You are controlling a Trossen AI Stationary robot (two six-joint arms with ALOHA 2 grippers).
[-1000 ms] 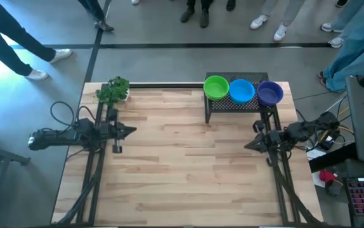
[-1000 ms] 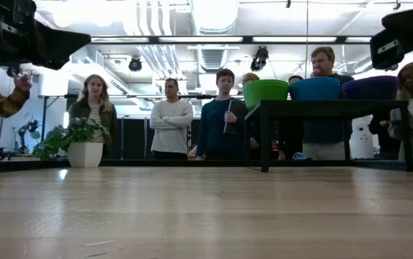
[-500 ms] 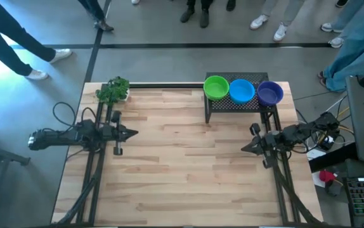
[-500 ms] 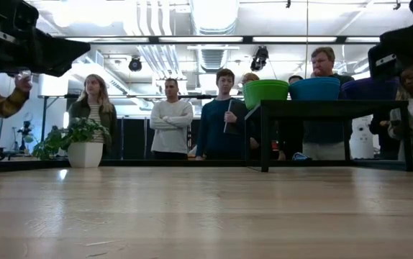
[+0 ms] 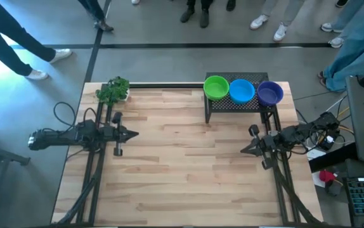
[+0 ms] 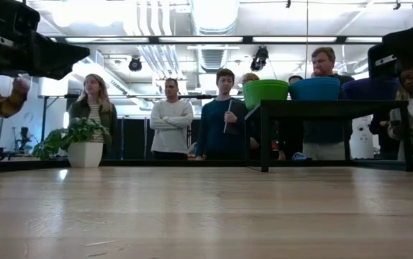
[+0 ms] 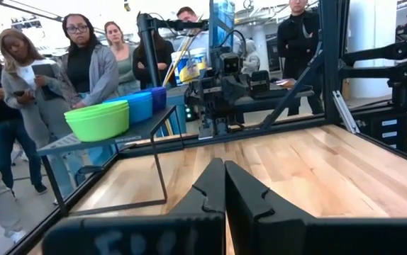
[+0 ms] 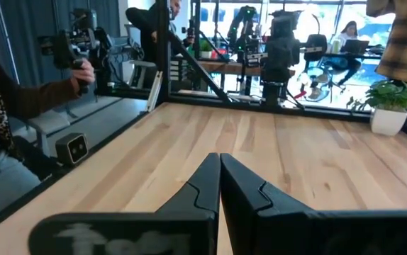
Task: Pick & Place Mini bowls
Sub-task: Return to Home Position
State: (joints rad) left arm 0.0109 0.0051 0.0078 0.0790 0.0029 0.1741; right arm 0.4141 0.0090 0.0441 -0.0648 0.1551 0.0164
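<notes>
Left gripper (image 5: 133, 133) is hovering over the table's (image 5: 182, 177) left side, fingers pinched together and empty. Right gripper (image 5: 243, 151) is facing it from opposite, likewise closed on nothing. Farther back, the green bowls (image 5: 216, 87), blue bowls (image 5: 241, 91) and purple bowls (image 5: 270, 93) are sitting side by side on the black shelf (image 5: 233, 105).

no legible text or markings

Left hand (image 5: 133, 133) fingers pressed together, held high, left side; right hand (image 5: 243, 151) likewise, right side.
</notes>
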